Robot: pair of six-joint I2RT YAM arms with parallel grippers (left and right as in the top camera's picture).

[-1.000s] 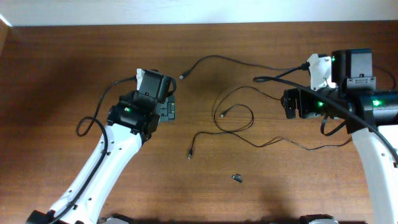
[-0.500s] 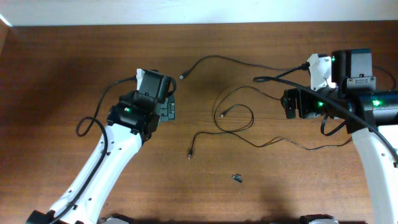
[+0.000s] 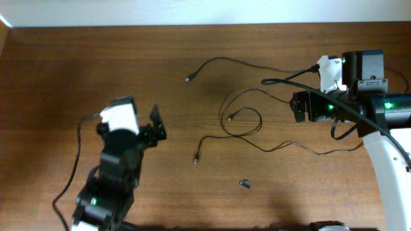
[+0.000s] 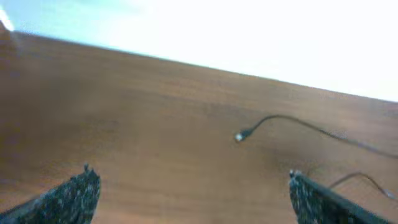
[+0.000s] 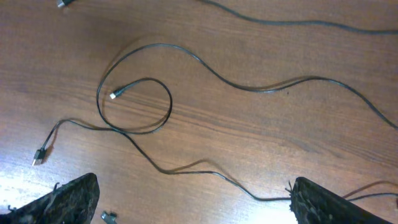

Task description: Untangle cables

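Observation:
Thin black cables lie spread out in the middle of the table. One cable [image 3: 244,63] arcs from a plug at the upper middle toward the right arm. Another cable [image 3: 247,131] forms a loose loop and trails right; its loop [image 5: 140,106] shows in the right wrist view, and a strand runs between that gripper's fingers. My left gripper [image 3: 158,125] is open, left of the cables and apart from them. In its wrist view a cable plug [image 4: 240,135] lies ahead of the open left gripper [image 4: 189,173]. My right gripper [image 3: 297,106] [image 5: 193,182] is open above the table.
A tiny dark loose piece [image 3: 245,184] [image 5: 107,216] lies near the front middle. The wooden table [image 3: 58,70] meets a white wall at the back. Thicker black cables run along each arm.
The left arm has pulled back toward the front left, away from the cables. Its gripper stays open. The right arm and the cables have not moved.

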